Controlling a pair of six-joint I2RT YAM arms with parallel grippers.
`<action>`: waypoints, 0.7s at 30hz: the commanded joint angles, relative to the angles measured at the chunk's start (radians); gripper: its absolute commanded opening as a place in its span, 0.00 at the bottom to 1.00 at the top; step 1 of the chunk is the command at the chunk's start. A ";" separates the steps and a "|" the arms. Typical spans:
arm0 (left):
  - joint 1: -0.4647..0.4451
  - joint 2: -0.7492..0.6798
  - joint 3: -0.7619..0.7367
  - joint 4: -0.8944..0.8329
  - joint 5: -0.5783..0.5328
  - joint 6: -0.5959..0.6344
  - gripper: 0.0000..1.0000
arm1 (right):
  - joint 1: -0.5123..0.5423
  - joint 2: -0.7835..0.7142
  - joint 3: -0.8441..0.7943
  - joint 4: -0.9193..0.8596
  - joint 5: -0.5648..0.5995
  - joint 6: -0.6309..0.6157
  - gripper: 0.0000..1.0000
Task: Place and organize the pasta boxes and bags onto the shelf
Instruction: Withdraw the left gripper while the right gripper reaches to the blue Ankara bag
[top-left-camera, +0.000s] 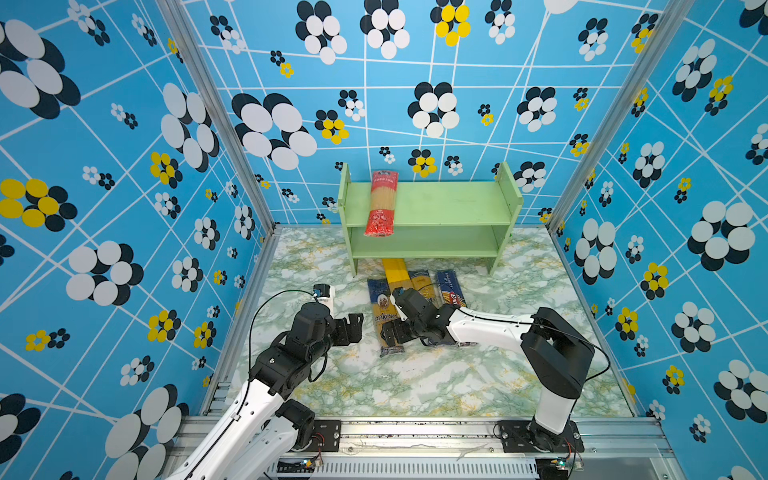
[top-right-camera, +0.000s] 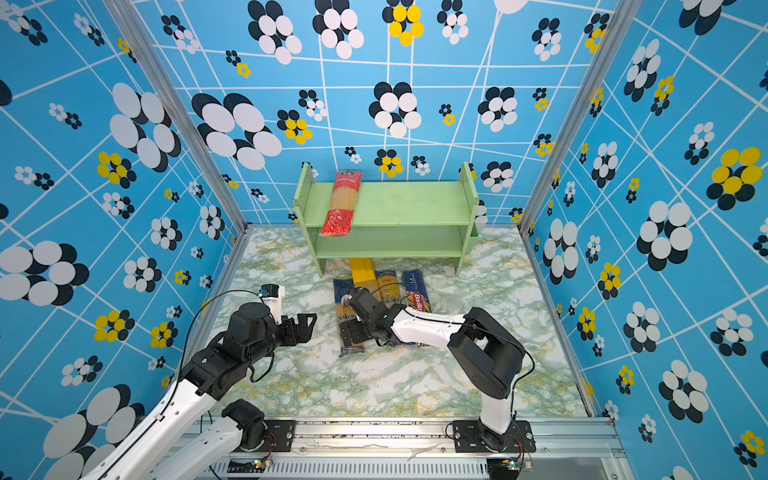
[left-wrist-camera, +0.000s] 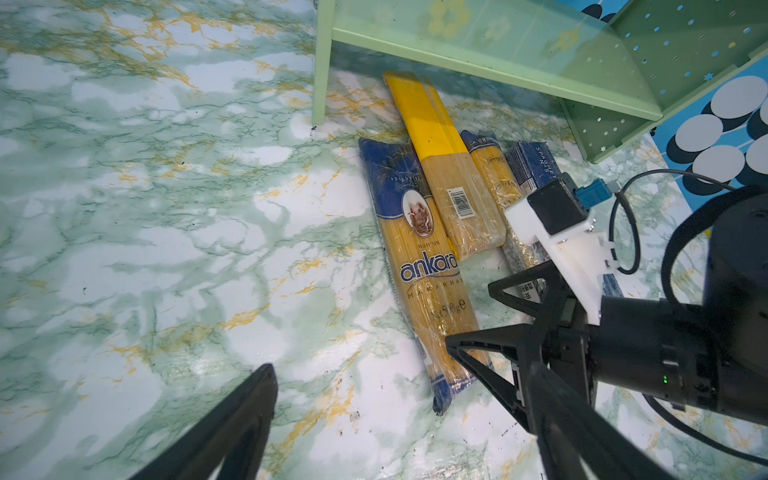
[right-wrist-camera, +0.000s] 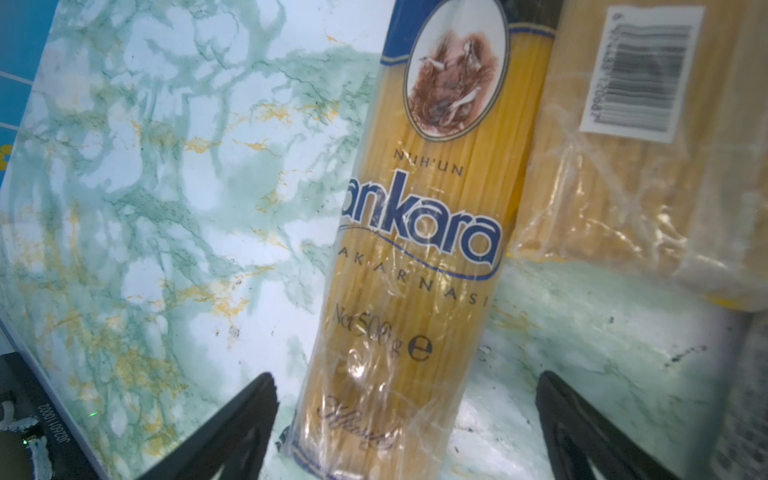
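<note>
Blue-and-yellow Ankara bag (right-wrist-camera: 424, 232) lies flat on the desk (right-wrist-camera: 166, 208), so my right claw (right-wrist-camera: 405, 374) hangs spread wide over it, ready to pinch crosswise.

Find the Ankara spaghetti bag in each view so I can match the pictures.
Both top views: the Ankara bag is the leftmost pack lying in front of the shelf.
Left wrist: it lies near the middle, label readable.
Right wrist: close up, filling the middle.
Shared landmark: the yellow bag lying alongside it.

Lab robot cell: aluminium frame (top-left-camera: 217, 112), flower-print wall panels (top-left-camera: 415, 62), marble-print tabletop (top-left-camera: 415, 382), base rail (top-left-camera: 415, 432).
</note>
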 joint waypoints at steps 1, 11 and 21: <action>0.011 -0.003 -0.017 -0.006 0.011 -0.002 0.96 | 0.011 0.023 0.029 0.003 0.023 0.014 0.99; 0.028 -0.020 -0.037 -0.017 0.019 0.000 0.99 | 0.019 0.061 0.067 -0.008 0.026 0.015 0.99; 0.043 -0.050 -0.059 -0.030 0.021 -0.014 0.99 | 0.034 0.092 0.088 -0.013 0.045 0.031 0.99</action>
